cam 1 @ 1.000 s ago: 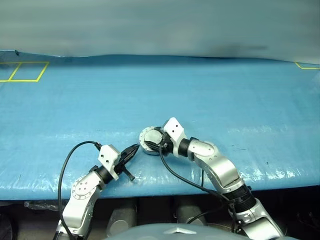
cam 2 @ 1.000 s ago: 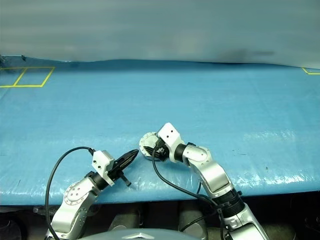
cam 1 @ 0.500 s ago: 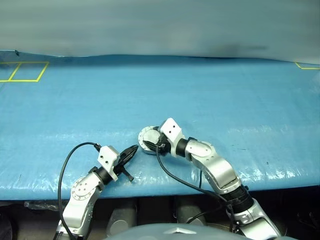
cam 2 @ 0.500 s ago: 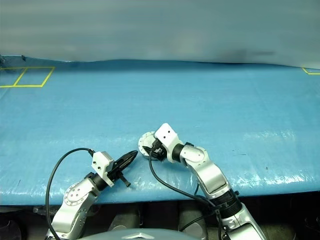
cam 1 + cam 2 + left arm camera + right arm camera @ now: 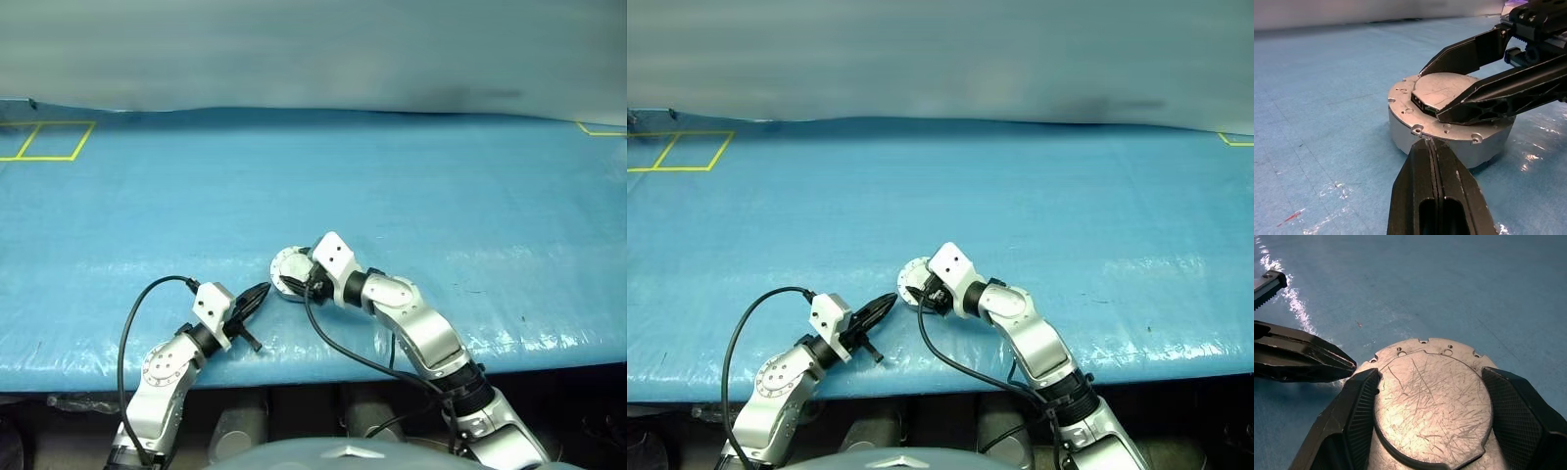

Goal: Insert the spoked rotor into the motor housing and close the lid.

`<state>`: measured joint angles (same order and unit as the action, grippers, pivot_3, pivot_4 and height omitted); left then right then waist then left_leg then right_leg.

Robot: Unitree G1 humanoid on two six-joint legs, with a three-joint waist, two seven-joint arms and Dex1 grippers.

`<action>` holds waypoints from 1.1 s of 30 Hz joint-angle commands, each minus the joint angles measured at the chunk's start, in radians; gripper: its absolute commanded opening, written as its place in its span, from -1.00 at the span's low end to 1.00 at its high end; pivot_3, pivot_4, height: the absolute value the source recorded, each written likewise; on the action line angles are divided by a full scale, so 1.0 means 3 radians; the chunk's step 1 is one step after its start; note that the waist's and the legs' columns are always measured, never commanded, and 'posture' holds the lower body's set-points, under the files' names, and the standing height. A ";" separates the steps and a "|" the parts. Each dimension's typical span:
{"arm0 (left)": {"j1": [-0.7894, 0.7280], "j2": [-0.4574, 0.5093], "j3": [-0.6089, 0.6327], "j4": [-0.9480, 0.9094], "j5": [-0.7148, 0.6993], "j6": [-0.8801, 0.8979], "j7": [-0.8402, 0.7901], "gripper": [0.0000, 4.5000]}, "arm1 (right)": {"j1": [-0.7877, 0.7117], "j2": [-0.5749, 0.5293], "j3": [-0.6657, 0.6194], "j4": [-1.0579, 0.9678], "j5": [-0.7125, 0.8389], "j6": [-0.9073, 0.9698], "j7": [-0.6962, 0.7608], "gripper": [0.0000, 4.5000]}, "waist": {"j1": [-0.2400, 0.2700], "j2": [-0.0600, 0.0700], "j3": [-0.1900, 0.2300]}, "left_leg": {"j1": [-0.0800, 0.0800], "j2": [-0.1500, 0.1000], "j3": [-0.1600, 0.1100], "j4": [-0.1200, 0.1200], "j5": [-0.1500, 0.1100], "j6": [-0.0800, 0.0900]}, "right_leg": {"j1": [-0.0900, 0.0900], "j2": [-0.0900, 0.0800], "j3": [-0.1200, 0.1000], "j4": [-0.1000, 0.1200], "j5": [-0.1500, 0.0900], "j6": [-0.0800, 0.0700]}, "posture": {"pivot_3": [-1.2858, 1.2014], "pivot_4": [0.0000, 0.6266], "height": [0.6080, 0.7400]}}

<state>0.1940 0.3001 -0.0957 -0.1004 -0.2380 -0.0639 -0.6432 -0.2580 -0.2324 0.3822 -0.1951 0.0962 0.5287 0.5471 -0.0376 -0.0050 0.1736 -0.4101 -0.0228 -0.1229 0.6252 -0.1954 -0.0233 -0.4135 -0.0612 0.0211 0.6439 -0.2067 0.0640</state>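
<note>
Right gripper (image 5: 1432, 431) spread wide, straddling the lid (image 5: 1432, 404) seated on the motor housing (image 5: 1440, 139) – left gripper (image 5: 1436, 169) pressed shut, tip just beside the housing wall.

Likely heavy, rigid, slick scratched metal; best gripped across the rim, not the smooth top. Near the front edge of the blue table (image 5: 411, 176) – open room behind and to both sides.

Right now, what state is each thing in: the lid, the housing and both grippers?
Round silver-grey metal lid: seated on the housing, scratched face up.
Round grey metal motor housing: upright on the blue table cover, closed by the lid.
Right gripper: jaws spread over the lid's raised circle, one on either side.
Left gripper: jaws shut, empty, tip beside the housing wall.
</note>
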 commanded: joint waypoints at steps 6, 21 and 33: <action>-0.0081 0.0070 0.0042 -0.0203 -0.0007 0.0223 0.0104 -1.00 | -0.0059 0.0000 0.0010 0.0049 -0.0018 0.0040 0.0025 0.35 | 0.0000 0.0000 0.0000 | 0.0001 0.0000 -0.0001 0.0000 0.0000 0.0000 | 0.0000 0.0000 0.0000 0.0001 0.0000 0.0000 | 0.03 -0.52 1.00; -0.1199 0.0327 0.0270 -0.0876 -0.0959 0.2670 0.0433 -1.00 | -0.0043 -0.0020 0.0023 0.0059 -0.0061 -0.0002 0.0041 0.35 | -0.0009 -0.0001 0.0000 | 0.0002 -0.0001 -0.0003 0.0001 0.0000 0.0000 | 0.0004 0.0002 -0.0003 0.0001 0.0001 0.0002 | 0.03 -0.52 1.00; -0.1682 0.0476 0.0095 -0.0634 -0.0956 0.3304 0.0412 -1.00 | 0.0005 -0.0032 0.0051 0.0069 -0.0121 -0.0106 0.0044 0.35 | -0.0024 -0.0001 0.0000 | 0.0003 -0.0001 -0.0003 0.0000 0.0002 -0.0002 | 0.0005 0.0002 -0.0002 0.0001 0.0001 0.0002 | 0.03 -0.52 1.00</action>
<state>-0.2943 0.4322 -0.0694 -0.2853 -0.5361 0.9259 -0.5228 -0.2656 -0.2414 0.3930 -0.1774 0.0669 0.4986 0.5646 -0.0448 -0.0054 0.1737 -0.4091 -0.0232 -0.1238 0.6253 -0.1949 -0.0238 -0.4121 -0.0605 0.0207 0.6443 -0.2063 0.0646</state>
